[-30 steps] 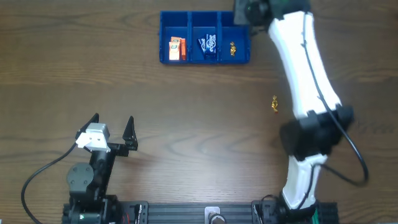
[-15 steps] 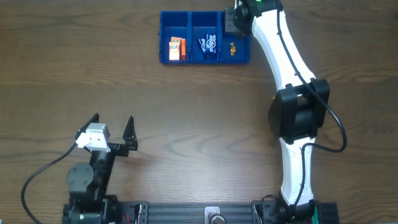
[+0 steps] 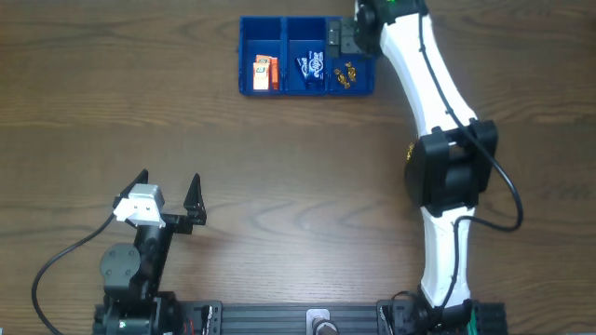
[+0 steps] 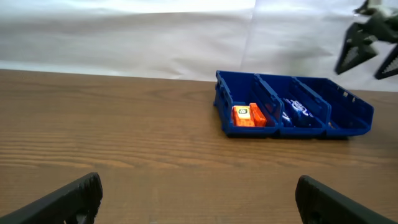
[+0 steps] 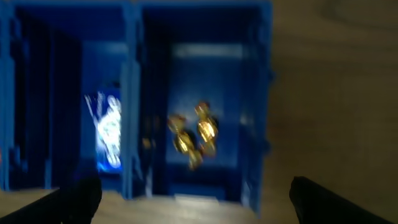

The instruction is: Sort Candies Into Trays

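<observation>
One blue tray (image 3: 243, 51) is sitting on the single wooden table (image 3: 279, 167), and it is showing three compartments (image 3: 305, 35) side by side. Six candies are lying in it altogether. Seen from above, there are two orange candies (image 3: 266, 73) in the left compartment, two blue-wrapped candies (image 3: 311, 66) in the middle one, and two gold candies (image 5: 205, 129) lying close together in the right one. Two arms (image 3: 438, 88) are standing at the table, each carrying one two-finger gripper — the left gripper (image 3: 169, 179) and the right gripper (image 3: 341, 39) are making two in all, with four fingers between them.
</observation>
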